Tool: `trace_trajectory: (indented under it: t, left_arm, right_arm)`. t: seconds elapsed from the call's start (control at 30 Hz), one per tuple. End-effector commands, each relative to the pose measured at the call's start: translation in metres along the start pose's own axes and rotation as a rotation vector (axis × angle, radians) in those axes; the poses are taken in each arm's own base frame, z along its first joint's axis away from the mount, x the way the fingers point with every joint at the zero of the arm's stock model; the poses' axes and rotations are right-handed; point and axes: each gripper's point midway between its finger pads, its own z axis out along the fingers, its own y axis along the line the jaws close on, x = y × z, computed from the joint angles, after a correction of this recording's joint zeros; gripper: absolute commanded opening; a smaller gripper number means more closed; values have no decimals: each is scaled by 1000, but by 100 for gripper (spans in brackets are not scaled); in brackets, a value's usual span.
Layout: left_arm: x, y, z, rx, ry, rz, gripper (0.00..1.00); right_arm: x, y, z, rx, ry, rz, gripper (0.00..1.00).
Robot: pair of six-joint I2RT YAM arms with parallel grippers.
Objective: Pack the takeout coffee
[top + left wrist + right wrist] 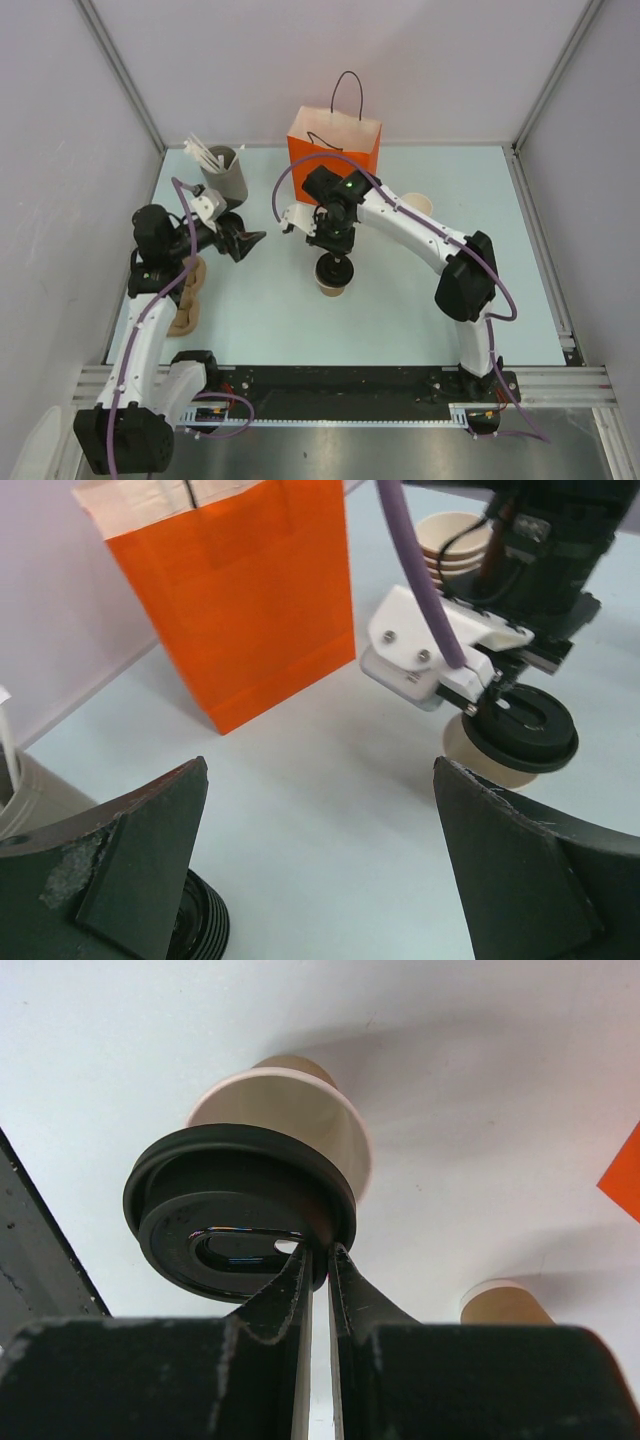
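Your left gripper (250, 240) is moving, jaws wide open, left of the cup (332, 287) at the bench (260, 320) centre; the jaws of your right gripper (320, 1257) pinch only its lid (215, 1210), seated askew, so a lift may pull it off and leave the cup.

Pale blue-green tabletop (400, 320); plain white walls (300, 60) on three sides; aluminium corner posts (118, 70); even diffuse light.
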Motion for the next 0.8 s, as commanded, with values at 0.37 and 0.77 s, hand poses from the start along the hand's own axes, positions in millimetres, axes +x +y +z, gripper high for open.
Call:
trace_trajectory:
  t: [0.37, 0.77]
  left_arm:
    - [-18, 42, -26, -191, -106, -25, 99]
    - [-16, 40, -26, -177, -107, -29, 99]
  right_arm:
    - [-3, -10, 11, 21, 56, 18, 7]
    - [-4, -13, 17, 54, 90, 4, 7]
